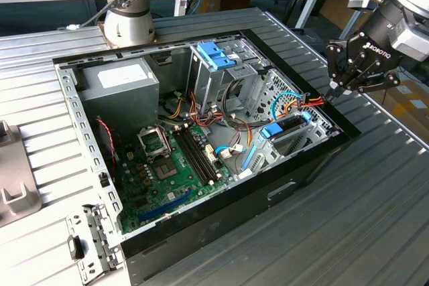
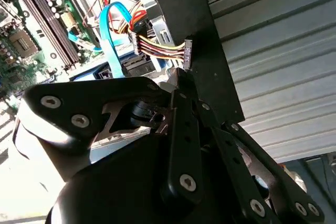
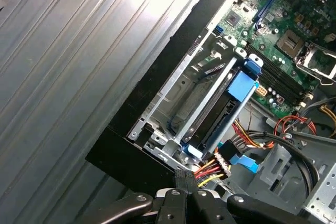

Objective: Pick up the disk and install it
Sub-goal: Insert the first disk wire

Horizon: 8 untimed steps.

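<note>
Nearby, the closed pincer (image 1: 333, 89) pinches a cable connector (image 2: 187, 52) above the case's drive cage (image 3: 202, 95).

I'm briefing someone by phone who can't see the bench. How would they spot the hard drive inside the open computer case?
Start at the open black computer case lying on the ribbed metal table. Go to its corner nearest the black robot gripper, on the exterior view's right. The disk is the flat dark slab with blue plastic side rails in the bay there, unlike the bigger grey box-shaped power supply at the opposite end.
</note>
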Motion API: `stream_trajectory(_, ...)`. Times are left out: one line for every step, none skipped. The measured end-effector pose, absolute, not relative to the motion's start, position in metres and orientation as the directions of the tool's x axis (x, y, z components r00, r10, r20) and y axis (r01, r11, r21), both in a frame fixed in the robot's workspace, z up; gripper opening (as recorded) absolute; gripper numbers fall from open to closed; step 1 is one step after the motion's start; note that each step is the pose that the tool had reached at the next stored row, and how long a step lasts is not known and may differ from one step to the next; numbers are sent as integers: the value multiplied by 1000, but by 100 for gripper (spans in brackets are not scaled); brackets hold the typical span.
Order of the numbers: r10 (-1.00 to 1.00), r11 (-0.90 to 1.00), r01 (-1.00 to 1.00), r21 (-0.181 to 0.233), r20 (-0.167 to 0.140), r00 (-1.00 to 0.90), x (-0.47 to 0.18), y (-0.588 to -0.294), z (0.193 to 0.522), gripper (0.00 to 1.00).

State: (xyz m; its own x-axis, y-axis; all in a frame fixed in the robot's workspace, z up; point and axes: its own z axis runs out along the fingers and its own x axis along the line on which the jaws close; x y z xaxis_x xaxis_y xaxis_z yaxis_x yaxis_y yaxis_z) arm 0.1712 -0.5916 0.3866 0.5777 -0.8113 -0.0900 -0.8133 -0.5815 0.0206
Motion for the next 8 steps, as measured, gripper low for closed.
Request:
stream_trajectory(-780, -623, -782, 21, -90, 619, 171, -592, 387, 10)
stream_trajectory(-753, -656, -754, 21, -90, 652, 171, -592, 387, 10)
stream_trajectory(-750, -659, -752, 21, -90, 655, 171, -592, 387, 10)
stream_trajectory(-747, -662, -749, 21, -90, 658, 171, -592, 387, 10)
stream_trajectory(-744, -666, -746, 21, -90, 662, 171, -592, 387, 10)
stream_trajectory(-742, -669, -743, 21, -90, 665, 171, -592, 387, 10)
stream_trajectory(-739, -672, -740, 21, -90, 668, 171, -592, 387, 10)
stream_trajectory(-736, -675, -737, 21, -90, 671, 171, -592, 387, 10)
